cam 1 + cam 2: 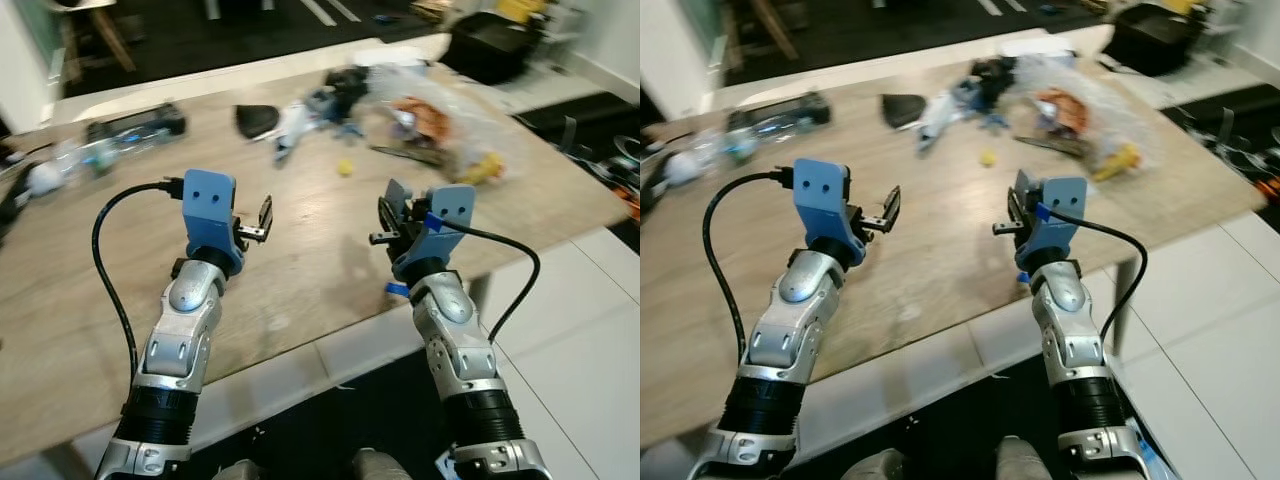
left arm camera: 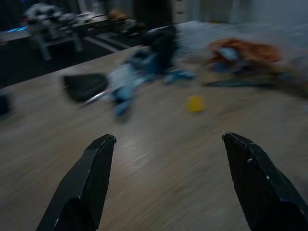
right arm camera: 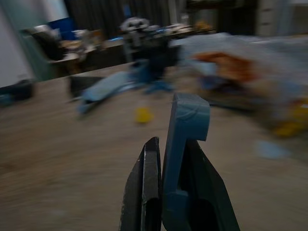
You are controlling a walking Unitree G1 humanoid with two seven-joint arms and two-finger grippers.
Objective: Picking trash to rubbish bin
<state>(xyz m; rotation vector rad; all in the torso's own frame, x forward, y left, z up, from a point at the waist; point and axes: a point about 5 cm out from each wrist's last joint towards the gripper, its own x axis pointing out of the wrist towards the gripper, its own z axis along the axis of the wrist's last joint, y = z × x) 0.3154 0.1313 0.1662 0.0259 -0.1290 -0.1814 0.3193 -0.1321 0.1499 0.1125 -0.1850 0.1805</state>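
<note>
- The trash (image 1: pixel 400 110) lies scattered on the far side of the wooden bench (image 1: pixel 300 260): a clear plastic bag (image 1: pixel 450 110) with orange scraps, blue-and-white litter, a dark wedge-shaped piece (image 1: pixel 255 120) and a small yellow bit (image 1: pixel 345 167).
- The right tool (image 3: pixel 163 192) hangs above the bench, short of the trash, its fingers clamped on a blue plastic piece (image 3: pixel 185 144).
- The left tool (image 2: pixel 168 178) hovers alongside, fingers spread wide, holding nothing.
- Clear bottles (image 1: pixel 90 150) lie at the bench's far left.

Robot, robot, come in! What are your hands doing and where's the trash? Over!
Left hand open, above the table. Right hand shut on a blue clip. Trash pile ahead on the far side, untouched. Small yellow bit lies in between.
</note>
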